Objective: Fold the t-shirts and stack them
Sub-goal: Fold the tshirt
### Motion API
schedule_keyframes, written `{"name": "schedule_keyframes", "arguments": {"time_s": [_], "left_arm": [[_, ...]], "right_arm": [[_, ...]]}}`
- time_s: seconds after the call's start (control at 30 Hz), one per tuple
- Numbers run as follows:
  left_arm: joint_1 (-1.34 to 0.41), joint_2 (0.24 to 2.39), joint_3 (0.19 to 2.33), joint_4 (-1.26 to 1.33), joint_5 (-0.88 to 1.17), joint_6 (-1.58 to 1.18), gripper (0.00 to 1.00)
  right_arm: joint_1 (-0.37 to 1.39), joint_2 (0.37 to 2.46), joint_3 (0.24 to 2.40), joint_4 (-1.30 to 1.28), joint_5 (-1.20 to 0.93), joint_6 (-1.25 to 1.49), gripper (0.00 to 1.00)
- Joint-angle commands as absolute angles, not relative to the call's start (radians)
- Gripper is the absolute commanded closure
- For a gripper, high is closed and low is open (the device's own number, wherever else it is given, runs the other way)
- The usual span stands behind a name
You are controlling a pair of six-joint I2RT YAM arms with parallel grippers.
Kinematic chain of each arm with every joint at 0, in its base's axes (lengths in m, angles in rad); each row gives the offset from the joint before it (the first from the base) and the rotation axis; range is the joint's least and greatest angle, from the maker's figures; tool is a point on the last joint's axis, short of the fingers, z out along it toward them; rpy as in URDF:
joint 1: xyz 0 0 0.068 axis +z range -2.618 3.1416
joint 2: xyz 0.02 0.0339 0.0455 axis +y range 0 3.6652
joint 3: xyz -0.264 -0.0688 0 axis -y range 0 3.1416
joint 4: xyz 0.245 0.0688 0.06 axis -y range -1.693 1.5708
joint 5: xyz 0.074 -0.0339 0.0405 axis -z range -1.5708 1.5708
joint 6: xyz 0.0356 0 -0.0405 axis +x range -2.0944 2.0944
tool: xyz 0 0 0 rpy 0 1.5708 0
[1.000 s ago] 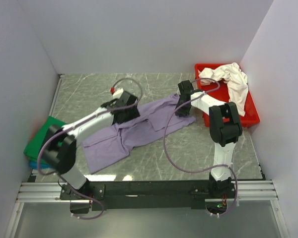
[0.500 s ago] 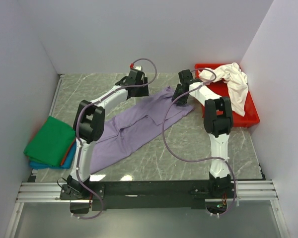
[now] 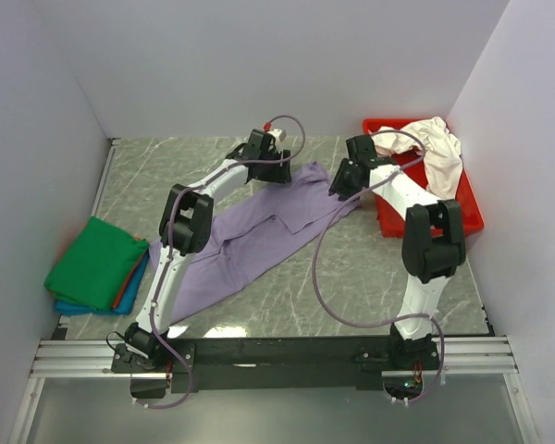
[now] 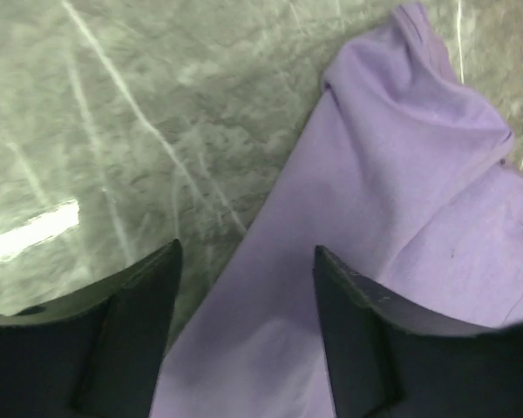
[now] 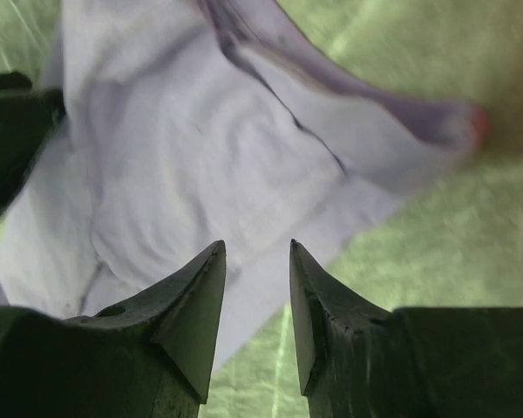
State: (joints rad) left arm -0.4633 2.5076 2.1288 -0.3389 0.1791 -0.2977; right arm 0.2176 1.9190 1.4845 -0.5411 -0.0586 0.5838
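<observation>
The lavender-purple t-shirt (image 3: 250, 236) lies spread out diagonally on the marble table, from the near left to the far middle. My left gripper (image 3: 279, 173) is open over the shirt's far left edge (image 4: 401, 200), with nothing between its jaws (image 4: 244, 254). My right gripper (image 3: 337, 188) is open and empty just above the shirt's far right corner (image 5: 183, 157), its jaws (image 5: 254, 251) a little apart. A folded green t-shirt (image 3: 92, 261) tops a stack at the left, over a red-orange one (image 3: 127, 287) and a blue one (image 3: 83, 308). A creamy white t-shirt (image 3: 439, 153) lies crumpled in the tray.
The red plastic tray (image 3: 444, 224) stands at the far right, close to my right arm. White walls close in the table on the left, back and right. Bare marble (image 3: 379, 277) shows at the near right.
Both grippers have moved toward the far side of the table. The lavender shirt has been drawn out longer and flatter along the diagonal. Both grippers now stand open over its far end.
</observation>
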Motion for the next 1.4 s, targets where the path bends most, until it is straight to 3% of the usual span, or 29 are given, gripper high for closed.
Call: {"name": "schedule_keyframes", "arguments": {"time_s": [0.0,0.27,0.43,0.6,0.9,0.97,1.0,1.07,1.1,1.13,1.27,1.37], "left_arm": [[-0.471,2.542,2.168,-0.341,0.259,-0.273,0.34],[-0.520,2.618,2.214,-0.341,0.264,-0.284,0.64],[-0.514,2.641,2.266,-0.310,0.112,-0.362,0.99],[-0.456,2.646,2.307,-0.276,-0.070,-0.492,1.00],[-0.238,2.638,2.301,-0.310,-0.129,-0.826,1.00],[-0.201,2.637,2.286,-0.284,-0.074,-0.851,0.93],[-0.192,2.645,2.286,-0.267,-0.040,-0.850,0.79],[-0.184,2.654,2.301,-0.235,0.044,-0.830,0.64],[-0.184,2.651,2.310,-0.227,0.067,-0.809,0.48],[-0.187,2.645,2.309,-0.212,0.089,-0.799,0.41],[-0.187,2.545,2.219,-0.196,0.092,-0.758,0.21],[-0.187,2.397,2.119,-0.199,0.040,-0.736,0.18]], "right_arm": [[0.206,1.824,1.382,-0.474,-0.034,0.609,0.58],[0.199,1.798,1.324,-0.462,-0.015,0.606,0.58],[0.198,1.821,1.327,-0.451,-0.028,0.606,0.58],[0.199,1.844,1.351,-0.463,-0.025,0.597,0.58],[0.206,1.878,1.401,-0.468,-0.060,0.584,0.57],[0.216,1.881,1.402,-0.463,-0.064,0.584,0.57],[0.222,1.881,1.402,-0.460,-0.067,0.584,0.57],[0.247,1.885,1.402,-0.456,-0.071,0.583,0.57],[0.255,1.888,1.404,-0.453,-0.074,0.586,0.57],[0.262,1.893,1.408,-0.451,-0.075,0.589,0.57],[0.308,1.916,1.427,-0.460,-0.078,0.588,0.56],[0.337,1.898,1.413,-0.454,-0.075,0.586,0.56]]}}
